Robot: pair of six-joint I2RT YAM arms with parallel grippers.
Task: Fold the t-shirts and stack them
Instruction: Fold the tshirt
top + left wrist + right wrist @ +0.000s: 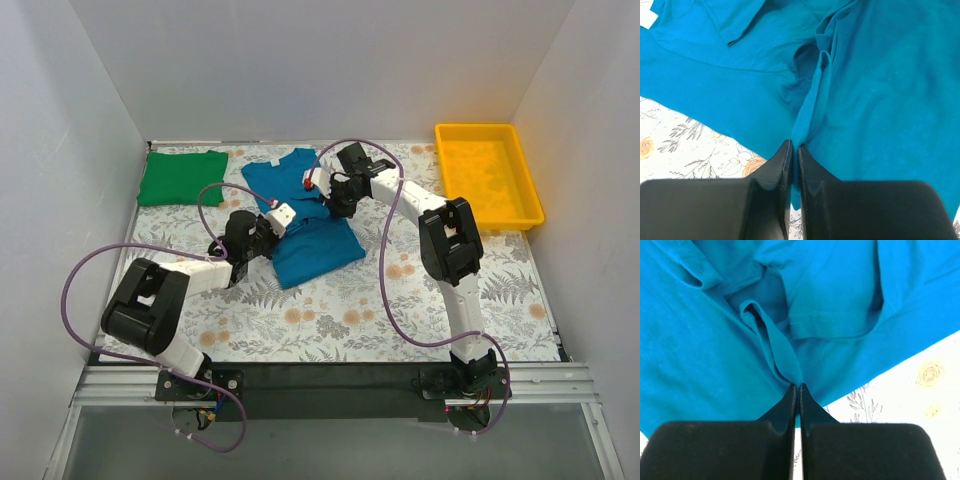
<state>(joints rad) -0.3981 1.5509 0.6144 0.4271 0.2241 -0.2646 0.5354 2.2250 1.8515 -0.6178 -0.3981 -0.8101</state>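
A teal-blue t-shirt (312, 248) lies partly folded in the middle of the flowered table. My left gripper (270, 228) is at the shirt's left edge, shut on a pinched ridge of the teal-blue t-shirt (865, 100); in the left wrist view my left gripper (795, 148) has cloth showing between its jaws. My right gripper (340, 205) stands at the shirt's upper right part, shut on a fold of the teal-blue t-shirt (700, 350); my right gripper (797, 387) pinches that fold. A bright green t-shirt (182, 177) lies folded at the back left.
A yellow plastic tray (524, 178) stands at the back right. White walls close the table on three sides. Purple cables (395, 290) loop from both arms over the cloth-covered table (330, 320).
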